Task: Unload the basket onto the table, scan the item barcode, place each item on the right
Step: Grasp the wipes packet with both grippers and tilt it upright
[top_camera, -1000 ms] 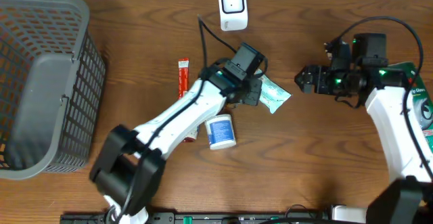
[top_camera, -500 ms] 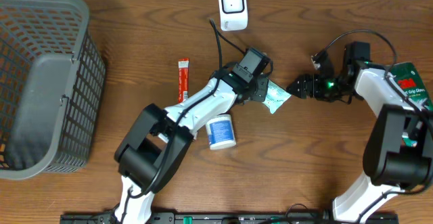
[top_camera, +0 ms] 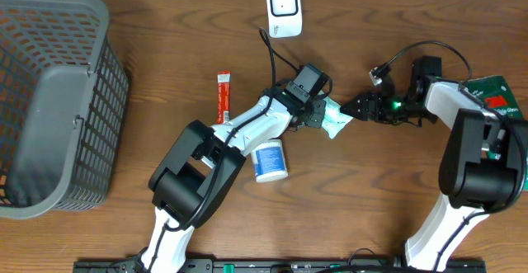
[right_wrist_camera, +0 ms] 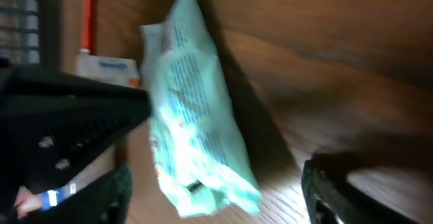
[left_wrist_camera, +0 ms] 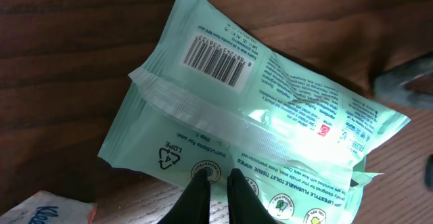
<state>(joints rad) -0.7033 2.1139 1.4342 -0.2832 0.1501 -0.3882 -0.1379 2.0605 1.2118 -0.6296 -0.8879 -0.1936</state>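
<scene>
The item is a pale green pack of wipes (top_camera: 337, 118) just right of the table's middle. Its barcode (left_wrist_camera: 215, 61) shows near the pack's top edge in the left wrist view. My left gripper (left_wrist_camera: 220, 183) is shut on the pack's lower edge, and from overhead the left gripper (top_camera: 318, 112) sits at the pack's left end. My right gripper (top_camera: 353, 110) has come to the pack's right end and stands open. In the right wrist view the pack (right_wrist_camera: 196, 116) lies between its spread fingers (right_wrist_camera: 338, 190). The white scanner (top_camera: 283, 7) stands at the back edge.
A grey mesh basket (top_camera: 49, 100) fills the left side. A red sachet (top_camera: 223, 96) and a white round tub (top_camera: 269, 159) lie beside the left arm. A dark green packet (top_camera: 499, 100) sits at the right edge. A white and blue tissue pack (left_wrist_camera: 47, 210) lies near the wipes.
My right gripper has moved left up to the pack's end and its jaws have narrowed somewhat. The left gripper has shifted slightly right with the pack, still shut on it.
</scene>
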